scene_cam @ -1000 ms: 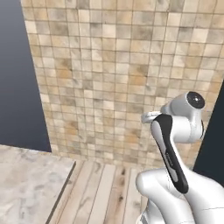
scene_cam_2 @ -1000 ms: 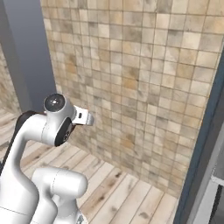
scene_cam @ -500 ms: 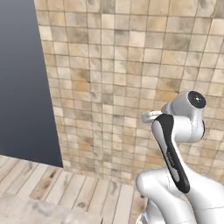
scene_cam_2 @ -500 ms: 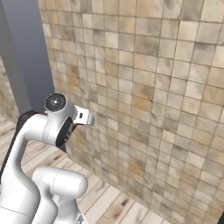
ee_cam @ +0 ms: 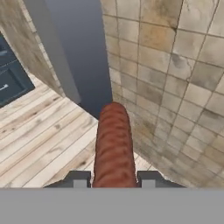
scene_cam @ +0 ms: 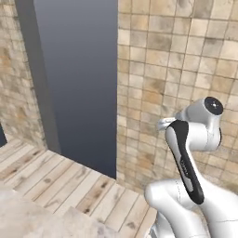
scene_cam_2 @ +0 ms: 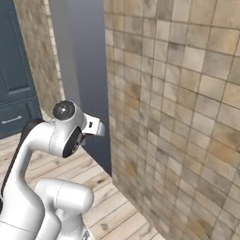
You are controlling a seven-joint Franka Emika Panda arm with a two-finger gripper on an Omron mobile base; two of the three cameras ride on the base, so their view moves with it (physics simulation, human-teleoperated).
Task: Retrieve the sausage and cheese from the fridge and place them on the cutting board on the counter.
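Sausage (ee_cam: pixel 113 146) in hand (ee_cam: pixel 113 179), tiled wall (ee_cam: pixel 175 78) ahead

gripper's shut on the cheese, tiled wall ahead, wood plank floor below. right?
Not the cheese. The hand view shows the gripper shut on the sausage, a dark reddish-brown cylinder sticking out between the fingertips. The rest holds: the tiled wall is ahead and the wood plank floor lies below.

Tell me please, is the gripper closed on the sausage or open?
Closed on it. In the hand view the sausage sits clamped between both dark fingertips, sticking out ahead of the gripper.
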